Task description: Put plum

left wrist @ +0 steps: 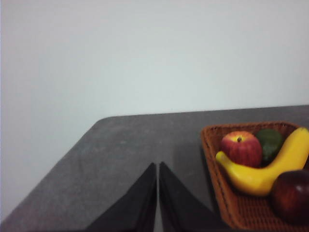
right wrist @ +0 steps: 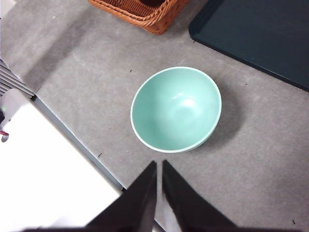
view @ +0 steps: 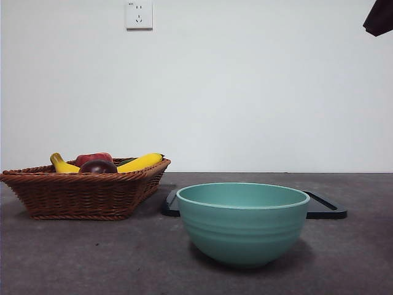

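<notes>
The plum (view: 97,166) (left wrist: 291,195) is dark maroon and glossy, lying in the brown wicker basket (view: 73,193) (left wrist: 227,193) at the left of the table, beside a yellow banana (view: 140,162) (left wrist: 270,166) and a red apple (view: 93,158) (left wrist: 241,148). My left gripper (left wrist: 158,166) is shut and empty, beside the basket and apart from it. High to the right of the empty teal bowl (view: 242,222) (right wrist: 176,109), my right gripper (right wrist: 159,164) hangs shut and empty. A black tip (view: 379,17) shows at the front view's top right corner.
A dark flat tray (view: 322,208) (right wrist: 260,34) lies behind the bowl. A dark green fruit (left wrist: 269,142) sits in the basket behind the banana. The table's edge (right wrist: 77,140) runs close to the bowl, with a white surface beyond it.
</notes>
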